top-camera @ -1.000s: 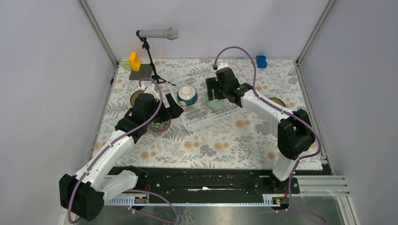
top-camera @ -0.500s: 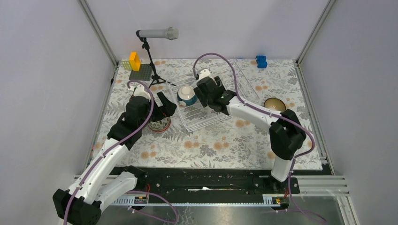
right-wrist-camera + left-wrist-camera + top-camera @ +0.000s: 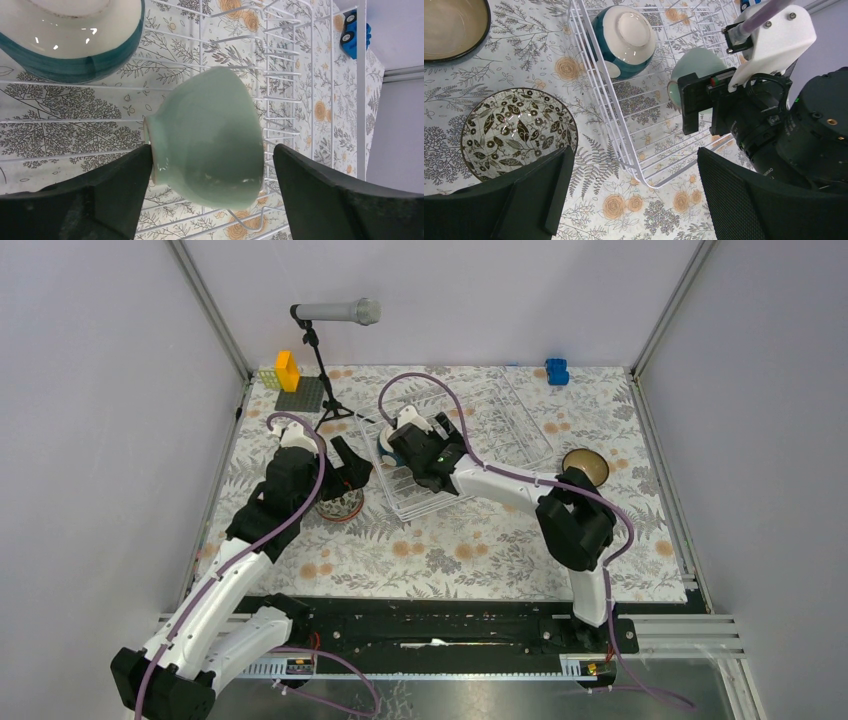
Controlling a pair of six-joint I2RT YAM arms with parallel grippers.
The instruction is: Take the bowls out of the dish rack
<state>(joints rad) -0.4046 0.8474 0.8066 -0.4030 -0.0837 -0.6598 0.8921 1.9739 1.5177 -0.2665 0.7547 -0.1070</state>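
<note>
Lilac-grey walls (image 3: pixel 100 440) closed in the bench on three sides, with aluminium posts (image 3: pixel 210 310) in the far corners. A floral-printed cloth (image 3: pixel 450 540) covered the tabletop.

At the far left stood a black microphone stand (image 3: pixel 322 360) carrying a grey microphone (image 3: pixel 340 312). A yellow plastic block (image 3: pixel 287 370) sat on a grey studded plate (image 3: pixel 305 392) beside the stand's foot. The left gripper (image 3: pixel 634 155) hung over the cloth with its fingers spread wide and nothing between them. Below it a dark leaf-patterned bowl (image 3: pixel 516 130) sat upright on the cloth, just beside the rack's left edge. A dark-rimmed beige bowl (image 3: pixel 451 25) sat near it, also outside the rack.

The white wire dish rack (image 3: pixel 505 425) lay flat, its long axis running diagonally from near left to far right. In its left end a teal ceramic bowl (image 3: pixel 624 40) with a white foot was tipped over, foot facing up. Just beside it a pale green ceramic bowl (image 3: pixel 210 135) lay on its side on the wires. Its foot pointed at one finger of the right gripper (image 3: pixel 211 150) and its mouth at the other. Those fingers stood apart, straddling the bowl, with a sliver of rack showing past the rim. Whether the foot touched its finger I could not tell.

Right of the rack a brown round bowl (image 3: pixel 585 465) stood upright on the cloth. A blue plastic toy (image 3: pixel 556 370) lay at the far edge.
</note>
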